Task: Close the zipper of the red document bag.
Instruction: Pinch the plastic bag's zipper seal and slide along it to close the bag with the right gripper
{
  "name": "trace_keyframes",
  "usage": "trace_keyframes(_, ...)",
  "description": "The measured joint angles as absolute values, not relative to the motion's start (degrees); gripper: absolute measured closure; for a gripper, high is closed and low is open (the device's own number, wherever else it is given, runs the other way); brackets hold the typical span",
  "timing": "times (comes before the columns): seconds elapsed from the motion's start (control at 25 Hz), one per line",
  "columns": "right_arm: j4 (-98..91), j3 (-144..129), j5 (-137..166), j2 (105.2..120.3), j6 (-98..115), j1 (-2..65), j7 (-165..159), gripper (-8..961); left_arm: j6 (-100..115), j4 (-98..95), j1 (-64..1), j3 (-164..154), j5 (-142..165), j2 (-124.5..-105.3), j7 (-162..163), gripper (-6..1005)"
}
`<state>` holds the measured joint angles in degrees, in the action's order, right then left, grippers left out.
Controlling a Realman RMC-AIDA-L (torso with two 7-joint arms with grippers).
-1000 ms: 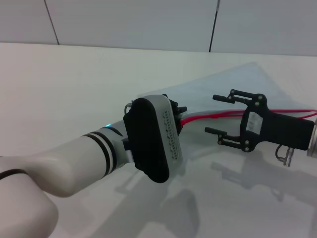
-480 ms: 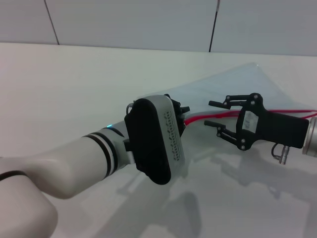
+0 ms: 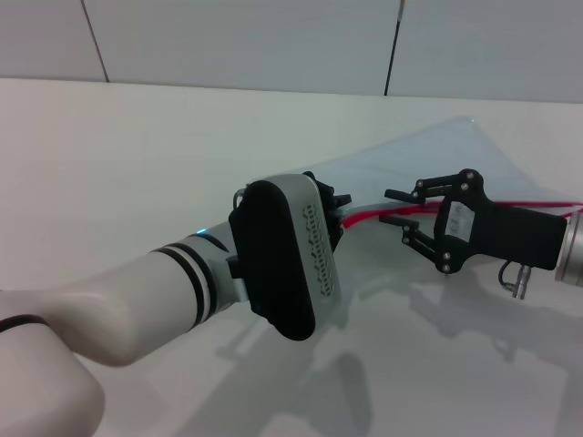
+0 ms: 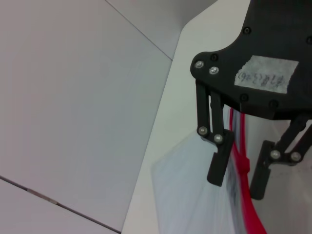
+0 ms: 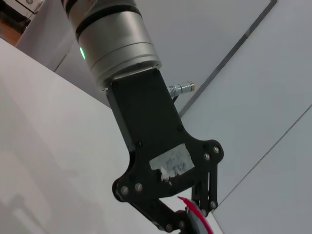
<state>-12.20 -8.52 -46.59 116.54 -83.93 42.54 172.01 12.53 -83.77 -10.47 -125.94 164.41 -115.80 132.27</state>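
Zipper [image 3: 537,204] — two red strips that meet at the slider; right gripper's [image 3: 393,208] fingers slightly parted, empty; left gripper [image 5: 187,219] grips zipper.

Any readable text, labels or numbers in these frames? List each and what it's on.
White sticker on the right gripper body: handwritten marks, too blurred to read.
White sticker on the left gripper body: scuffed, unreadable.
Clear document bag and red zipper: no print visible.
Nothing else carries text.
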Motion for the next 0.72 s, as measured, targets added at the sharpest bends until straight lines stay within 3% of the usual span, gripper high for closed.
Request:
trace_keyframes(0.24, -12.45, -8.53, -46.67, 116.54, -83.93, 42.45, 172.00, 764, 12.53, -83.86, -10.16, -125.95, 164.47, -115.67, 132.29, 955)
trace_keyframes(0.72, -12.66, -8.54, -46.46, 116.54, -83.93, 42.36, 172.00, 869, 12.38, -83.86, -10.04, -125.95, 164.53, -115.66, 132.27, 958)
